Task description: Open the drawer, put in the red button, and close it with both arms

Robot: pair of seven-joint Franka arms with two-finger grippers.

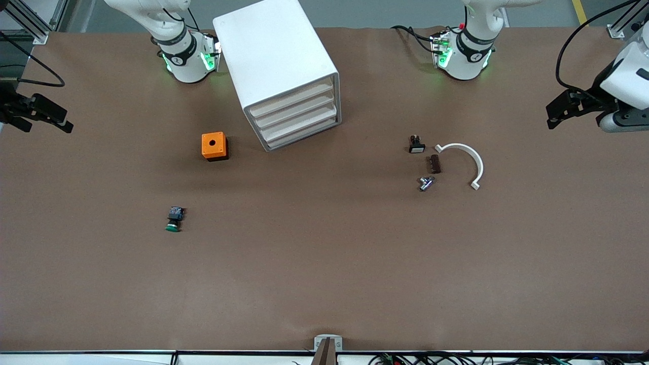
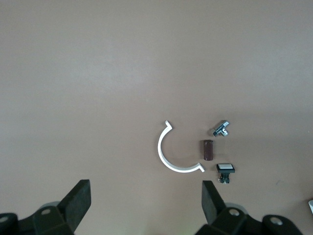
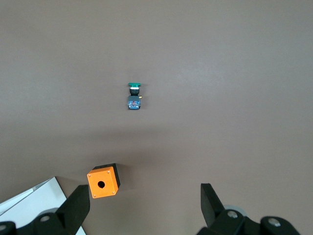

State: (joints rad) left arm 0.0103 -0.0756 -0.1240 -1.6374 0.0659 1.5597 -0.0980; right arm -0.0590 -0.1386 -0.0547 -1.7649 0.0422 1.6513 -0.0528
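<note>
No red button shows in any view. The white drawer cabinet (image 1: 284, 66) stands between the arms' bases with its drawers (image 1: 299, 114) all shut; its corner (image 3: 29, 196) shows in the right wrist view. My left gripper (image 1: 551, 115) hangs open over the left arm's end of the table and holds nothing. In its wrist view, the left gripper (image 2: 145, 198) is over bare table beside a white half ring (image 2: 166, 159). My right gripper (image 1: 63, 120) hangs open and empty over the right arm's end; in its wrist view, the right gripper (image 3: 145, 200) is beside an orange box (image 3: 103, 181).
A green-capped button (image 1: 174, 219) (image 3: 134, 94) lies nearer the front camera than the orange box (image 1: 214, 146). Toward the left arm's end lie a white-capped button (image 1: 417, 145) (image 2: 225, 169), a brown cylinder (image 1: 435, 163) (image 2: 208, 150), a metal part (image 1: 426, 183) (image 2: 221, 129) and the half ring (image 1: 469, 154).
</note>
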